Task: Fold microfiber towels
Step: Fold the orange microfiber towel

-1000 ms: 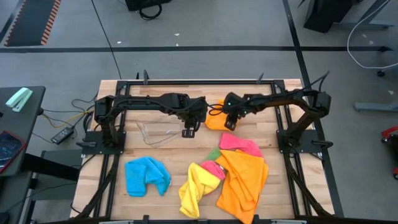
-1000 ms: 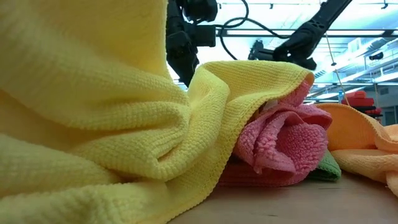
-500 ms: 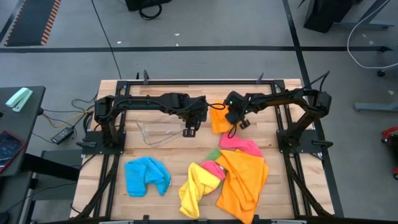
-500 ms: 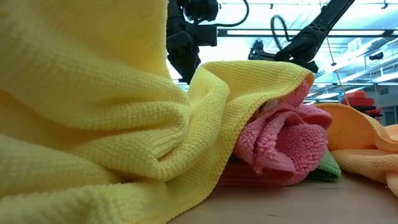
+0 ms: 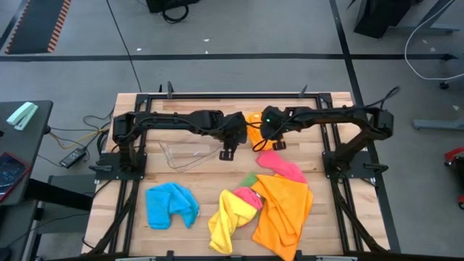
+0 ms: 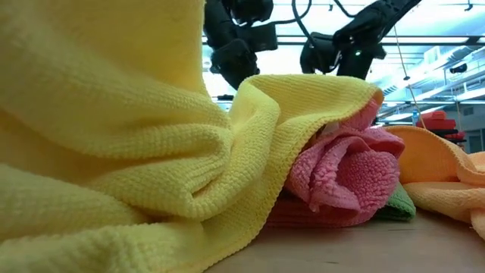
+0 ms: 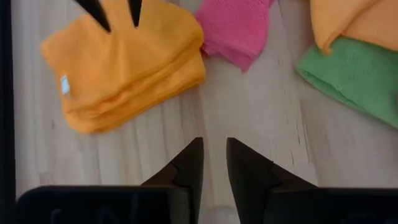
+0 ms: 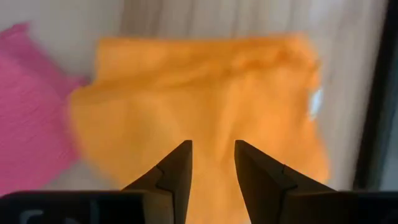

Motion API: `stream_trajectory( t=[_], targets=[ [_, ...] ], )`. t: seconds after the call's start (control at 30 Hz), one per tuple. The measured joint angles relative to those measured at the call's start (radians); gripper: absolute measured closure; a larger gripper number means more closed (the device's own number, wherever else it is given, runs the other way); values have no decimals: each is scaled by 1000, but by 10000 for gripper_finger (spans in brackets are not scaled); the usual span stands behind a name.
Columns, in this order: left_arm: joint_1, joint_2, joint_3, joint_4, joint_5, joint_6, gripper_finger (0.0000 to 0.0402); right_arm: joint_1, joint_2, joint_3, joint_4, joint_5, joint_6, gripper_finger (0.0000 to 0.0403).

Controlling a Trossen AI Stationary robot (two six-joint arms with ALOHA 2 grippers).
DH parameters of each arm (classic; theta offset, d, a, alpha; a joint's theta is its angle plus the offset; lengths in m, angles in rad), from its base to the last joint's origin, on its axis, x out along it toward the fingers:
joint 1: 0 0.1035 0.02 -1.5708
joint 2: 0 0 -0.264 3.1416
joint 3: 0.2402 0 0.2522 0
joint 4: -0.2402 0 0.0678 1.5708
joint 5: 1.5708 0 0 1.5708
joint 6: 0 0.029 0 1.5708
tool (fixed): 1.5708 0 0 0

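Observation:
A folded orange towel [image 7: 124,68] lies flat on the wood toward the table's far side, between my two grippers. My right gripper [image 8: 211,165] hovers open over it, fingers pointing steeply down; I see no touch. Just to its left, my left gripper [image 7: 214,165] stands open by a narrow gap above bare wood, with nothing between its fingers. A pink towel [image 5: 281,165] lies just nearer than the folded one. In the near half lie a green towel [image 7: 348,74], a big orange towel [image 5: 284,206], a yellow towel [image 5: 227,221] and a blue towel [image 5: 171,204], all crumpled.
A clear plastic piece [image 5: 183,154] lies left of my left gripper. The black frame rails [image 5: 217,95] run round the table's edges. In the low view the yellow towel [image 6: 114,136] fills the foreground and hides most of the table.
My right gripper has risen from the folded orange towel and rolled about its own pointing line, staying above the towel. The towel has shifted slightly.

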Motion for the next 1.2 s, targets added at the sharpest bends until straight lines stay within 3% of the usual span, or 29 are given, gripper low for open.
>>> stream_trajectory(
  t=[0.2,0.43,0.57,0.77,1.2],
  targets=[
    [23,64,0,122,-2,58,294,34,-135,-60,-67,-20,238,284],
    [12,140,0,256,-1,89,253,114,-283,-238,154,-43,374,284],
    [-11,185,0,329,-11,136,221,168,-309,-289,208,44,456,278],
    [-48,261,6,448,-104,212,190,217,-339,-294,207,166,600,282],
    [-49,359,88,472,-143,262,214,284,-439,-298,170,241,657,283]
  ],
)
